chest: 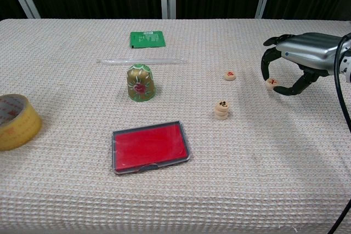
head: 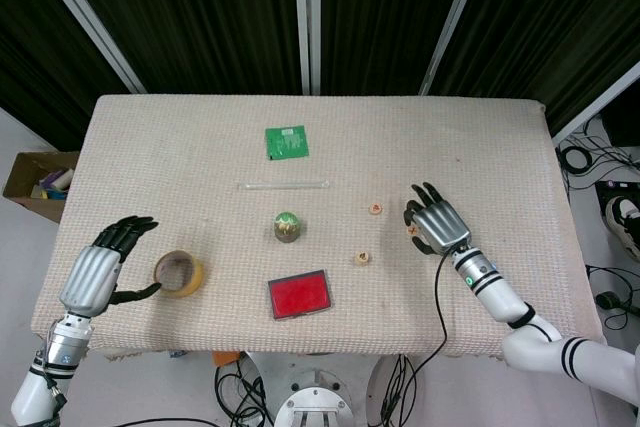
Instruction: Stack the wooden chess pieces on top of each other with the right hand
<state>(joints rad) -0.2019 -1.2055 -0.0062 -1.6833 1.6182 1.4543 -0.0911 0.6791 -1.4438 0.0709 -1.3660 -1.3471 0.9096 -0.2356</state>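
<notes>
My right hand [chest: 299, 61] is raised off the desk [chest: 263, 179] at its right side, fingers curled downward like a claw. A wooden chess piece with a red mark [chest: 271, 84] sits between the fingertips and the thumb. In the chest view the piece appears lifted clear of the cloth and pinched, but the contact itself is small in the frame, so I record the grip as probable, not certain. In the head view the same hand [head: 436, 224] covers most of that piece.

Stack of three chess pieces [chest: 221, 109]: standing on the desk, left of and nearer than my right hand, black mark on the top piece. In the head view it shows as a single disc [head: 362, 258].

Single chess piece with a red mark [chest: 230, 75]: lying flat, beyond the stack, apart from both the stack and my hand.

My left hand [head: 98, 271] hangs over the left edge of the desk, fingers apart and loosely curved, holding nothing. It is just beside the roll of tape [head: 179, 273] and does not grip it.

Other items on the desk:
- Green and gold thimble-shaped ornament [chest: 140, 83], upright, near the centre.
- Red case [chest: 150, 147], flat, in front of the ornament.
- Clear straw [chest: 141, 61], lying crosswise behind the ornament.
- Green packet [chest: 147, 39], flat, beyond the straw.
</notes>
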